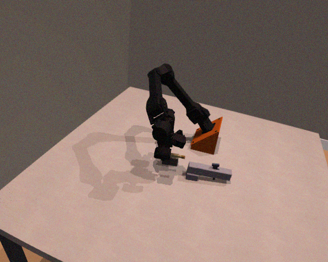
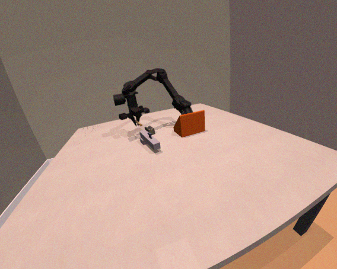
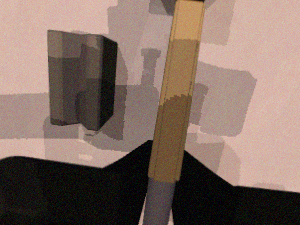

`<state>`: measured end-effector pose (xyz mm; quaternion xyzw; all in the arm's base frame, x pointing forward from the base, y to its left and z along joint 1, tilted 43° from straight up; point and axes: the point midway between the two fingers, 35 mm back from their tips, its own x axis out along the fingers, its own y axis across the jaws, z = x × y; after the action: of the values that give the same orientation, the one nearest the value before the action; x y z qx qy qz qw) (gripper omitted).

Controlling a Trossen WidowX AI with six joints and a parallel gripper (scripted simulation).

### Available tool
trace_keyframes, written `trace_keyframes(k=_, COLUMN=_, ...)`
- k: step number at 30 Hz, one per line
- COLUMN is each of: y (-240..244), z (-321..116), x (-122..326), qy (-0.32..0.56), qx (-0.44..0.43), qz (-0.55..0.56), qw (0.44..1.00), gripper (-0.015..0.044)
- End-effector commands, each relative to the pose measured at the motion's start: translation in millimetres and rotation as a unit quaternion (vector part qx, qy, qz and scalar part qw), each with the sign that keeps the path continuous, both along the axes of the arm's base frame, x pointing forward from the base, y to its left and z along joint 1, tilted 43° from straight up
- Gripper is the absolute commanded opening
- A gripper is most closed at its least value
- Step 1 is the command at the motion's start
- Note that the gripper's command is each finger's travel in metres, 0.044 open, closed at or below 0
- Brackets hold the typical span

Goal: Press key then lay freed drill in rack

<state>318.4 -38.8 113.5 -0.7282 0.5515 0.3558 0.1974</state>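
Drill [image 3: 176, 106] is sitting clamped in the gripper [image 1: 169, 157], its tan shaft sticking out ahead of the fingers. The rack [image 3: 80, 79] is standing apart to the gripper's left in the wrist view

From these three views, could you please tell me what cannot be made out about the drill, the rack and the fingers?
- Fingers on the drill: wrist view, lost in the dark gripper body.
- Drill's far tip: wrist view, cut by the top edge.
- Rack in the top view: mostly hidden behind the gripper.
- Key on the grey block: too small to tell whether it is pressed down.
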Motion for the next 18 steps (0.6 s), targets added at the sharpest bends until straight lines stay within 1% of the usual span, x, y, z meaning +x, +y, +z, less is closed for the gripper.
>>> trace_keyframes(k=1, y=1.1, z=2.7, x=1.7, qy=-0.005, qx=-0.001, qz=-0.001, qw=1.0, gripper=0.0)
trace_keyframes(k=18, y=2.6, z=5.4, x=2.5, qy=-0.005, qx=0.0, qz=-0.001, qw=1.0, gripper=0.0)
